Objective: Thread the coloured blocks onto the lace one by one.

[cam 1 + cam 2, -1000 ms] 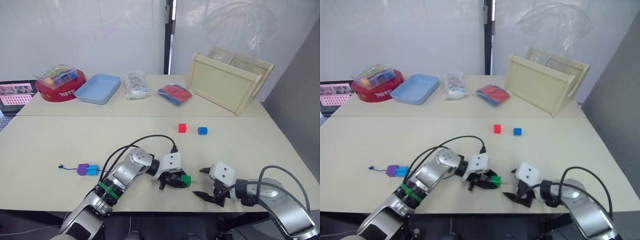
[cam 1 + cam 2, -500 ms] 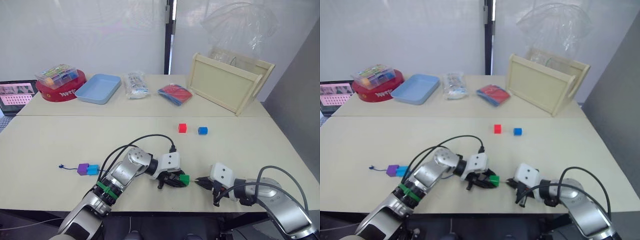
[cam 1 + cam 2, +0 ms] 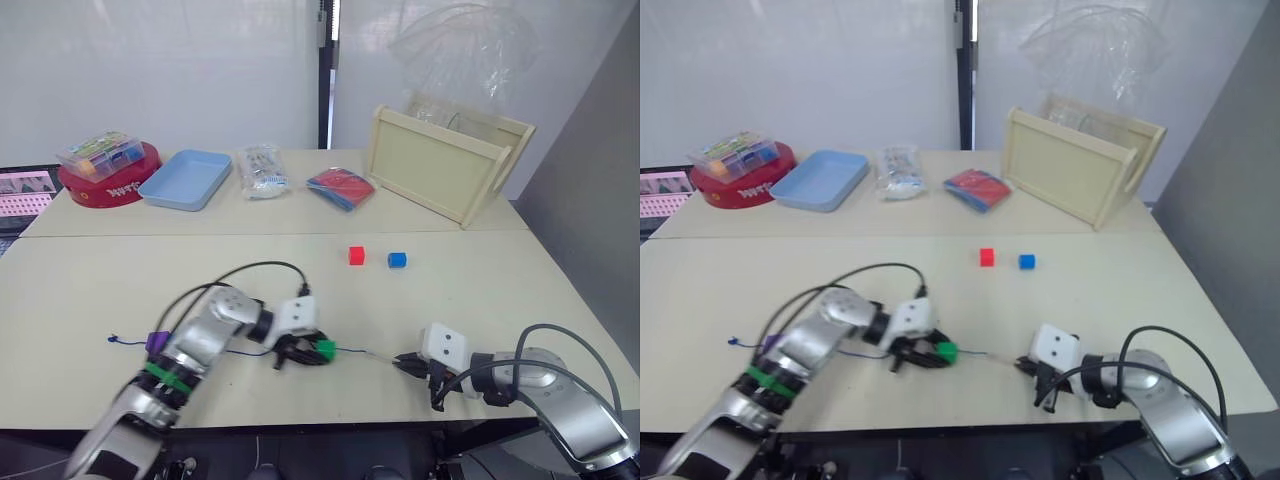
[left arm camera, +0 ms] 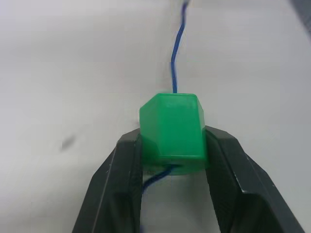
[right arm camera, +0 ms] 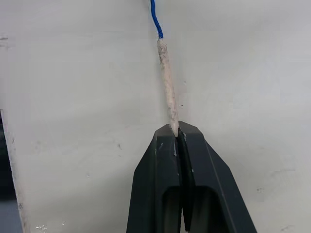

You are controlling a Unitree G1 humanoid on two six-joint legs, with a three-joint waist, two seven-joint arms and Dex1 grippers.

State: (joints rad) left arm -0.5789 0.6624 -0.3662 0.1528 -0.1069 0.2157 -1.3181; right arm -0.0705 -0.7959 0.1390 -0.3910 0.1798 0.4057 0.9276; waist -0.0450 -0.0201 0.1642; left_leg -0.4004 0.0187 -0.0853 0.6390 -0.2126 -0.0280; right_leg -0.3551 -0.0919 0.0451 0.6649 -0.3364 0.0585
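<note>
- The thin dark blue lace [image 3: 240,351] is lying across the pale bench [image 3: 480,300], its knotted end [image 3: 111,339] sitting far out on the robot's left.
- A small purple plastic block [image 3: 155,342] is sitting on the lace near that knotted end, partly behind the left arm.
- The left gripper [image 4: 170,160] is pressing its black fingers [image 4: 121,184] against both sides of the small green plastic block [image 4: 173,133], and the lace is passing through that block's hole.
- The small red plastic cube [image 3: 357,256] and the small blue plastic block [image 3: 397,260] are lying side by side farther back on the bench, off the lace.
- The right gripper [image 5: 176,132] is closing its fingers fully on the end of the lace's stiff pale tip [image 5: 166,82], which is pointing away from the green block.
</note>
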